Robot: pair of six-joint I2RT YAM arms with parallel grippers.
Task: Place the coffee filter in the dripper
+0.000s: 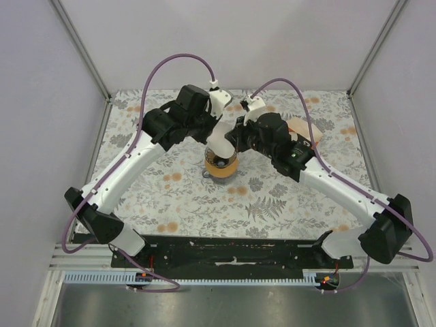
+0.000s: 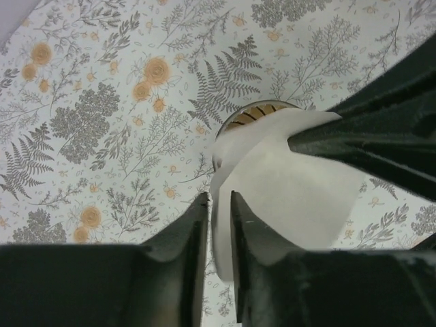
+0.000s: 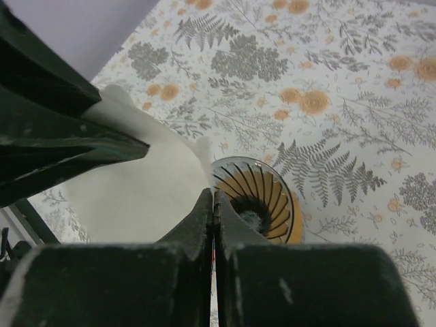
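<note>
Left gripper (image 2: 218, 208) and right gripper (image 3: 213, 199) each pinch the filter (image 2: 293, 197) just over the dripper (image 3: 262, 197).
Your right arm (image 1: 340, 187) half hides a carton (image 1: 300, 127) beyond it.

The dripper (image 1: 221, 165) stood on the table (image 1: 286, 211) near its middle, a little toward the far edge. The coffee filter (image 1: 219, 139) was above the dripper's far side, between the left gripper (image 2: 218, 204) on its left and the right gripper (image 3: 212, 194) on its right. A carton (image 1: 300, 127) lay toward the far right corner, partly behind the right arm (image 1: 340, 191)
</note>
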